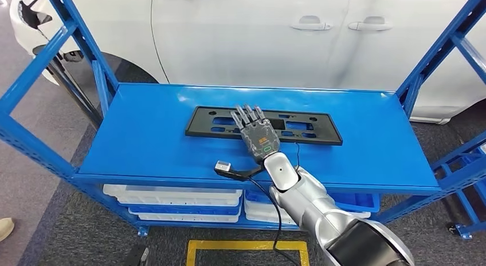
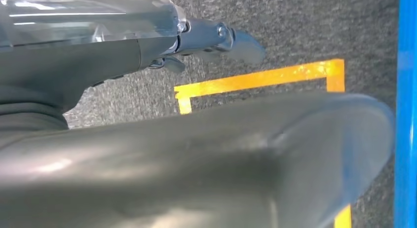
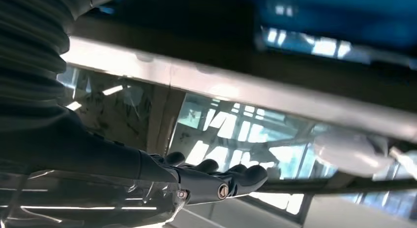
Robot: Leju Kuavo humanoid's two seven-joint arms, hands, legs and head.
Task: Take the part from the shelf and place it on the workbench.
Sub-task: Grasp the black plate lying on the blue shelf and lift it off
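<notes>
One flat black slotted part (image 1: 263, 125)

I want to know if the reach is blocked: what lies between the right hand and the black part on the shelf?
Nothing: in the head view the right hand already reaches over the black part on the blue shelf; whether it touches is unclear.

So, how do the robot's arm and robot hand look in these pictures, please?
The right arm is silver metal with rounded segments and a black section near the bottom edge. A thin black cable runs along it. The right robot hand is dark grey with slim dark fingers and a small orange and green marking on its back. The left robot hand looks dark grey too.
</notes>
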